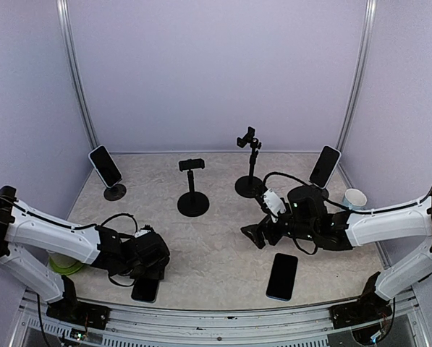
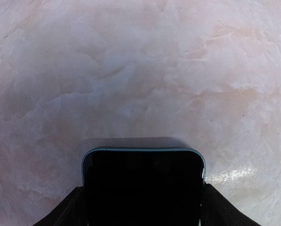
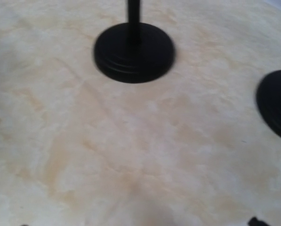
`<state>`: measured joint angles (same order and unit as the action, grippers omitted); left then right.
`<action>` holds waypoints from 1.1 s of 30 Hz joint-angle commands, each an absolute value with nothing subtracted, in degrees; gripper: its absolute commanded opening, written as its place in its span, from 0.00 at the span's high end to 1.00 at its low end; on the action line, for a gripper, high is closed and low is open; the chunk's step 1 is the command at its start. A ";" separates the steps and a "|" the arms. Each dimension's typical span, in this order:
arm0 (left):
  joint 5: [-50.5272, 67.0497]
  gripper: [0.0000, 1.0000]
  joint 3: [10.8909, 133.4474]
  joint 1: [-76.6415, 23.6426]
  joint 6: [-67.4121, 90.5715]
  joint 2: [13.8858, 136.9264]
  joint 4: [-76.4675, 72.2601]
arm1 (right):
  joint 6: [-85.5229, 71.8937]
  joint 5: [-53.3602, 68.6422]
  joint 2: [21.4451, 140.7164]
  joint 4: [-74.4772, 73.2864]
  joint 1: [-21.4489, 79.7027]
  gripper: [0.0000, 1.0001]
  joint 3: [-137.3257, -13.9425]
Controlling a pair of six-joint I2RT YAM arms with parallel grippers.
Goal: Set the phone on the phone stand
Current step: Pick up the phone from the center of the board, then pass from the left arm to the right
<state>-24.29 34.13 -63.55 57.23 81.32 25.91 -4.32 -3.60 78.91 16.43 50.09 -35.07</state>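
A dark phone (image 1: 145, 290) with a blue rim lies flat at the near left of the table. My left gripper (image 1: 147, 277) is down over it. In the left wrist view the phone (image 2: 143, 183) fills the gap, and both black fingers (image 2: 72, 210) press against its long sides, so the gripper is shut on it. An empty phone stand (image 1: 192, 189) with a small clamp stands mid-table; its round base (image 3: 134, 52) shows ahead in the right wrist view. My right gripper (image 1: 258, 236) hovers low at centre right, open and empty.
A second, taller empty stand (image 1: 250, 166) stands behind the right gripper. Two stands hold phones, at back left (image 1: 105, 166) and back right (image 1: 325, 166). Another phone (image 1: 281, 276) lies flat near the front edge. A white cup (image 1: 355, 198) sits right, a green object (image 1: 64, 264) left.
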 commanded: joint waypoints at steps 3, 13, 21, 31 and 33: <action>-24.58 0.31 40.36 -64.14 49.12 85.70 18.84 | -7.25 5.27 82.28 11.91 49.79 0.00 -40.40; -26.63 0.31 50.36 -64.54 40.49 93.66 14.51 | -15.50 11.08 91.91 -1.05 50.44 0.00 -52.95; -29.21 0.31 53.93 -66.78 35.10 94.04 11.28 | -22.10 18.63 94.55 -0.79 50.40 0.00 -54.81; -33.13 0.32 53.02 -71.85 29.17 92.05 4.71 | -29.48 24.21 94.59 0.76 50.40 0.02 -55.09; -34.41 0.32 53.21 -73.16 27.91 91.94 3.55 | -30.31 26.02 95.42 0.94 50.40 0.05 -55.69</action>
